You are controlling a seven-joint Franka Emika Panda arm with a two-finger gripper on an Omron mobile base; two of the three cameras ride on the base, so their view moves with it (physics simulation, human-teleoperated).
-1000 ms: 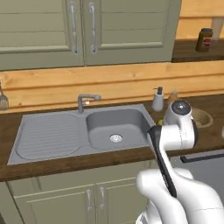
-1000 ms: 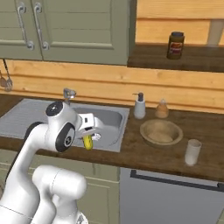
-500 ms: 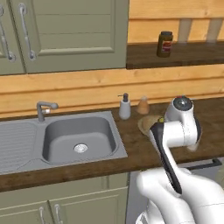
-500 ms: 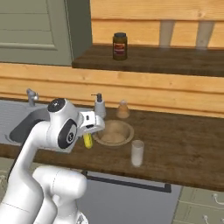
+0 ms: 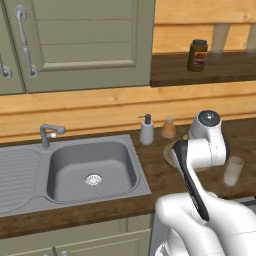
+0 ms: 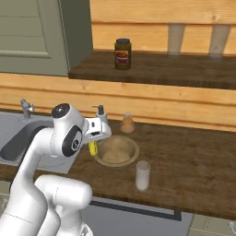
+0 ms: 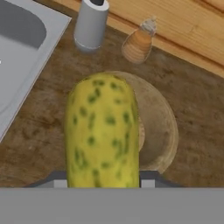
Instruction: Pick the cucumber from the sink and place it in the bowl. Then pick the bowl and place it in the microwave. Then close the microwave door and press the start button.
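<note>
My arm bends forward over the desk, wrist turned down, and my gripper (image 6: 94, 140) holds the cucumber (image 6: 93, 148) upright, hanging just above the left rim of the bowl (image 6: 118, 150). From the hand camera the cucumber (image 7: 103, 131) covers much of the bowl (image 7: 157, 129), and my fingertips are barely visible at its sides. In the left base view my own wrist hides most of the bowl. The sink (image 5: 90, 167) lies left; a soap dispenser (image 6: 100, 115) stands just behind my wrist.
</note>
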